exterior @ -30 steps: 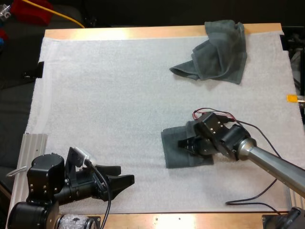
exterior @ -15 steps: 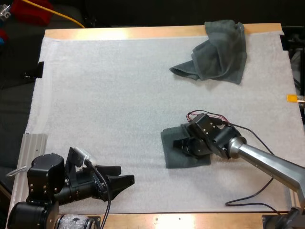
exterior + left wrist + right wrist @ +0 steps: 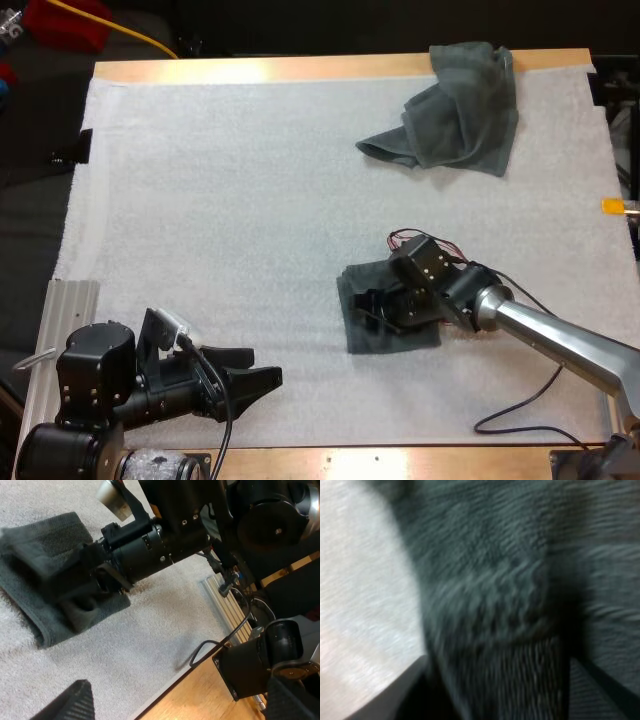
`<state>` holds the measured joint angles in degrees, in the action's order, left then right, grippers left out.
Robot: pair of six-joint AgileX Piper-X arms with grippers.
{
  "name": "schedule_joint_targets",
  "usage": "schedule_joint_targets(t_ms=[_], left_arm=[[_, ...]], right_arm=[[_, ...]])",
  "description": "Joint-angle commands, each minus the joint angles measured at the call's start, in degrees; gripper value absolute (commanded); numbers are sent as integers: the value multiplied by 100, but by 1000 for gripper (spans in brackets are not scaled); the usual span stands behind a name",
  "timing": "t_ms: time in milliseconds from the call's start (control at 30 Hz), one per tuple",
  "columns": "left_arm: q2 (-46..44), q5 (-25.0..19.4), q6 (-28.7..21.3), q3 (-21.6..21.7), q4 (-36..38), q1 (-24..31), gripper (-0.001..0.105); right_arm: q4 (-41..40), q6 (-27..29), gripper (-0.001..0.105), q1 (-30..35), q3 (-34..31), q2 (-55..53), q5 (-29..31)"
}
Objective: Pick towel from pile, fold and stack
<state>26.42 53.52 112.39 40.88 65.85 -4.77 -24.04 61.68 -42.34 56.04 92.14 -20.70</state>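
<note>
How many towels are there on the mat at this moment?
2. A crumpled towel lies at the far right of the mat. A folded towel lies nearer, under the right gripper. More layers may be hidden within the folded one.

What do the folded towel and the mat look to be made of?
The folded towel: seemingly soft terry cloth, matte grey-green; the right wrist view shows a looped, ribbed pile. The mat: likely thin foam or fleece, white, matte, finely pebbled surface.

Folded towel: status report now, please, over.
Left gripper open, clear of towels. Right gripper open at folded towel. Crumpled towel far right, apart. Nothing in the way.
</note>
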Motion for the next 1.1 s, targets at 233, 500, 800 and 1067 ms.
schedule_joint_targets(t_ms=[233,500,800,1067], left_arm=[[-32,76,25,11,-11,-21,68],[-32,76,25,11,-11,-21,68],[-32,76,25,11,-11,-21,68],[-32,76,25,11,-11,-21,68]], right_arm=[[286,-6,55,-358,41,23,-498],[286,-18,55,-537,41,23,-181],[211,69,55,-537,41,-225,1],[-777,765,55,-534,41,-1020,1529]])
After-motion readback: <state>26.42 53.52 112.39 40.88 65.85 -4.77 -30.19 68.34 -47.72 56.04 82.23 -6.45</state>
